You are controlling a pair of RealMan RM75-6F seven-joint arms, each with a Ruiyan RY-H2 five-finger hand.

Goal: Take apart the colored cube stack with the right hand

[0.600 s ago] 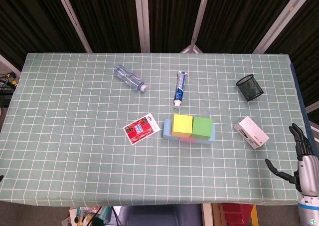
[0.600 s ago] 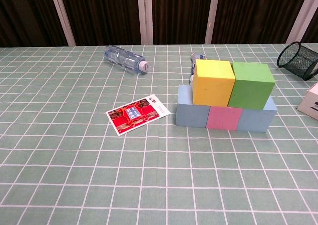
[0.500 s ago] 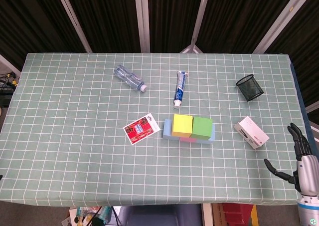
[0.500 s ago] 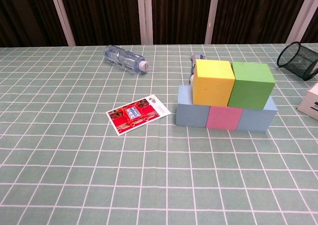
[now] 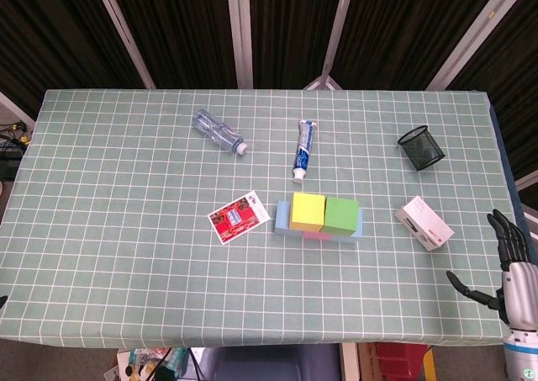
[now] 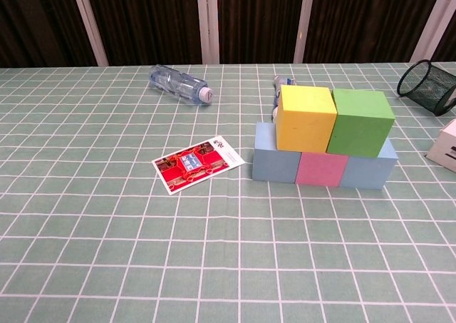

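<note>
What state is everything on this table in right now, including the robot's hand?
Cube stack: intact, yellow and green cubes on a blue, pink, blue row.
Right hand: empty, fingers spread, over the table's right edge.
Water bottle: on its side.
Toothpaste tube: lying flat.
Mesh cup: tilted.
Red card: flat.
White box: lying flat.

I note a plastic bottle (image 5: pixel 218 132) lying flat, a toothpaste tube (image 5: pixel 303 150), a red card (image 5: pixel 239 216), a black mesh cup (image 5: pixel 421 147), and a white box (image 5: pixel 424 223) on the checked tablecloth (image 5: pixel 109 230).

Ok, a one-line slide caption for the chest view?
Yellow cube and green cube sit untouched atop a blue-pink-blue row.
</note>
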